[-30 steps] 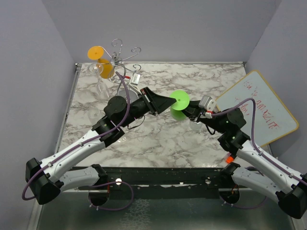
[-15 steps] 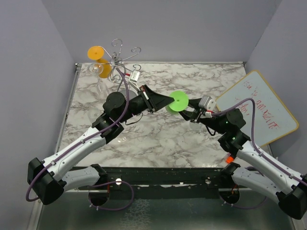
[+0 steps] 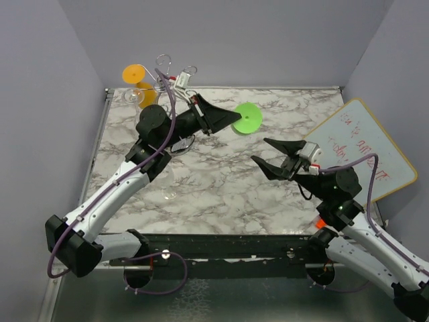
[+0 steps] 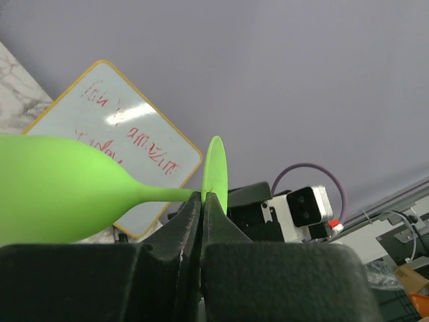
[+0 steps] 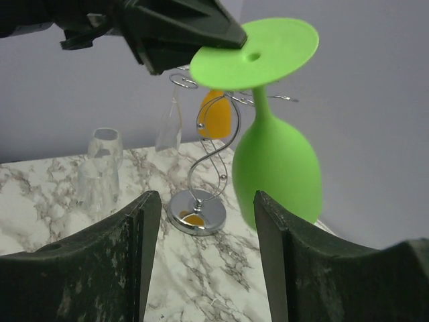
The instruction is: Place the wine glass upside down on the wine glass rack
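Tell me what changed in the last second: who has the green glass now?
The right claw let go of the green glass, opened and pulled back toward its base. The left claw, shut on the glass's foot, carried it farther from the bases, toward the rack. The rack, the orange glass on it and the whiteboard stayed put.

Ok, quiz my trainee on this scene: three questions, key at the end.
1. True or false: the right pincer grips the green wine glass.
2. The left pincer pinches the glass by its: A bowl, B stem, C foot.
3. What colour is the other tinted glass at the wine glass rack?
Key: 1 false, it is open and empty; 2 C; 3 orange.
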